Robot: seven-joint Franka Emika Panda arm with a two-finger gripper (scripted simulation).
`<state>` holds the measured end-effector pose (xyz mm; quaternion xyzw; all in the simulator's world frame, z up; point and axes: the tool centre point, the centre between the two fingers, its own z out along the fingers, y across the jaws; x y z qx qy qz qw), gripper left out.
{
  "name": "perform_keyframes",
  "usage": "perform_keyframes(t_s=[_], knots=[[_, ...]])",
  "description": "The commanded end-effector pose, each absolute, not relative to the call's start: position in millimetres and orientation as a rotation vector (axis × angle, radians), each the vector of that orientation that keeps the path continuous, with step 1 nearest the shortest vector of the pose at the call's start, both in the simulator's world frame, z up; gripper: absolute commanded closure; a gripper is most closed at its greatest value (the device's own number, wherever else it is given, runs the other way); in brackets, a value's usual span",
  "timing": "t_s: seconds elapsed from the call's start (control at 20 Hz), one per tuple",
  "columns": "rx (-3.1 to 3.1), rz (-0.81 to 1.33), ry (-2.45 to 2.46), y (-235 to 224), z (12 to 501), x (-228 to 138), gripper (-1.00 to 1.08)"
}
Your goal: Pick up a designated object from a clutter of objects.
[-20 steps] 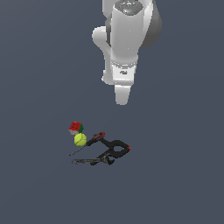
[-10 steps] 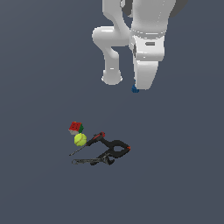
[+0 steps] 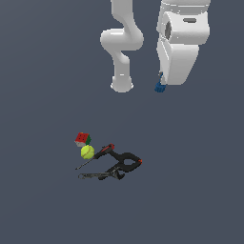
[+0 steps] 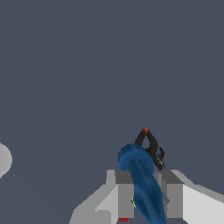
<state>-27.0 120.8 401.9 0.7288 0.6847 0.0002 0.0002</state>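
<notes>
Wrist view alone shows jaws clamped on blue piece (image 4: 142,181); exterior: clamp (image 3: 121,162) far below.

- No words, letters, numbers or signs are showing anywhere in these pictures.
</notes>
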Motion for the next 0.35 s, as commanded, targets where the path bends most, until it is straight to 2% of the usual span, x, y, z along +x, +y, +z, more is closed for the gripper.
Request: perform_keyframes(t_s=[0.0,0.3], knots=[[2.291,0.0,2.15,124.4,408.4,-24.7,1.08],[2.291,0.0,2.15,127.4,413.3,-22.3,1.08]])
